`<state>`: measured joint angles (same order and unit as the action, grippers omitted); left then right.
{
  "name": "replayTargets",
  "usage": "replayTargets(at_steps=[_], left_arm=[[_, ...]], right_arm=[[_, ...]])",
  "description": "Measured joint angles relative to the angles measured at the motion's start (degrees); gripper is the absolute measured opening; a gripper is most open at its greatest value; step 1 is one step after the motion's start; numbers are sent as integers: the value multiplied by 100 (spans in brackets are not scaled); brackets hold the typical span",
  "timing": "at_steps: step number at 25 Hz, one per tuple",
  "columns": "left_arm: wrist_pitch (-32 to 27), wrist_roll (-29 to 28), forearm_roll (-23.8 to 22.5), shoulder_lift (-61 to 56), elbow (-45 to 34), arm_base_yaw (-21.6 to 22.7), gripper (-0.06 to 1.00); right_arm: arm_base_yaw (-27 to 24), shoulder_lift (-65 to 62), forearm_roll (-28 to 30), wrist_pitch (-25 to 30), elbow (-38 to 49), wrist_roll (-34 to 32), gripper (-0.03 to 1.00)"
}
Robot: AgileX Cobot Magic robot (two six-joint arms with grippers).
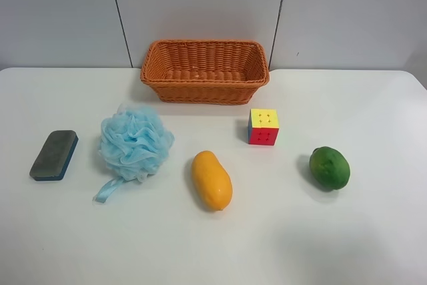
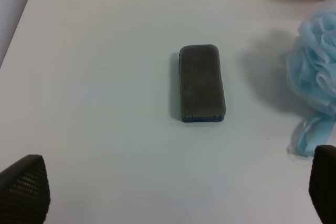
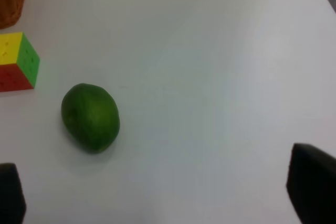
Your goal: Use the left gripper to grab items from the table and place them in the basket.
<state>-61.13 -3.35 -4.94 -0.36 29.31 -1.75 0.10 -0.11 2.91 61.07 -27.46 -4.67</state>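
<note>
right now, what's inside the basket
Nothing shows inside the basket: only its woven floor and inner walls are visible. Its near wall covers a strip of the floor, so that part cannot be checked.

Lab-like test setup, bare white table (image 1: 373, 231), plain grey panelled wall (image 1: 200, 5) behind

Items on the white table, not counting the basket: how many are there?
5, none apparently hidden. Across the high view, left to right: grey-and-blue eraser block, fluffy light-blue mesh pouf, orange-yellow mango, colourful puzzle cube nearest the orange wicker basket, green round fruit.
</note>
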Motion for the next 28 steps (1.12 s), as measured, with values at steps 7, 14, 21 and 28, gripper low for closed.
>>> replayTargets(at_steps=[7,14,21,28], left_arm=[[0,-19,0,0,0,0,99],[-288,18,-2,1172,721,0,99],[-623,411,5,3813,2467,0,99],[-684,411,62,5769,3638,-596,99]], right_arm=[[0,0,0,0,0,0,99],[0,0,0,0,0,0,99],[0,0,0,0,0,0,99],[0,0,0,0,0,0,99]])
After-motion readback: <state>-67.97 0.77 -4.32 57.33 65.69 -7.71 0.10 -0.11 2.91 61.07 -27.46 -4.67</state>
